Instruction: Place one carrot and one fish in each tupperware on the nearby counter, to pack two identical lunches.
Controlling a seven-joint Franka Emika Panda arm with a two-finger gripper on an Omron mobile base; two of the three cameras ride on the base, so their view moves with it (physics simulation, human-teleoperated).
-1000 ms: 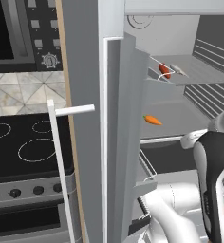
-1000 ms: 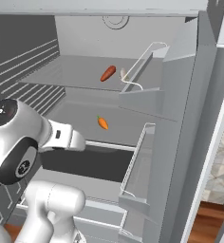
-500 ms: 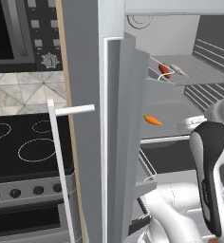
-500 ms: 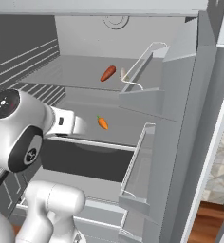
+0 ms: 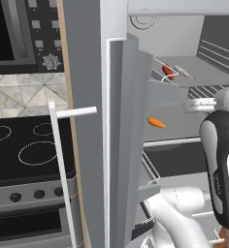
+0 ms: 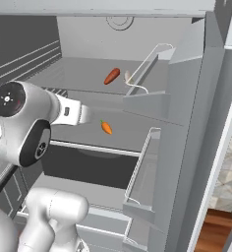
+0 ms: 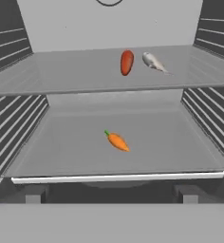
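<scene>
Open grey fridge (image 6: pixel 187 74), door swung wide. Small bright orange carrot with green top (image 7: pixel 116 141) lies alone on the middle grey shelf (image 7: pixel 171 142), near its centre, green end pointing back-left in the hand view. On the upper grey shelf (image 7: pixel 66 71) a plainer red-orange carrot (image 7: pixel 126 62) lies just beside a slim silver-grey fish (image 7: pixel 154 62), apart, not touching. White arm's wrist (image 6: pixel 71 112) reaches in toward the middle shelf, still short of the orange carrot in the right base view. Gripper fingers visible at the bottom of the hand view; jaws stand wide apart, nothing held. Black glass stovetop (image 5: pixel 19 145) sits left of the fridge in the left base view.
</scene>
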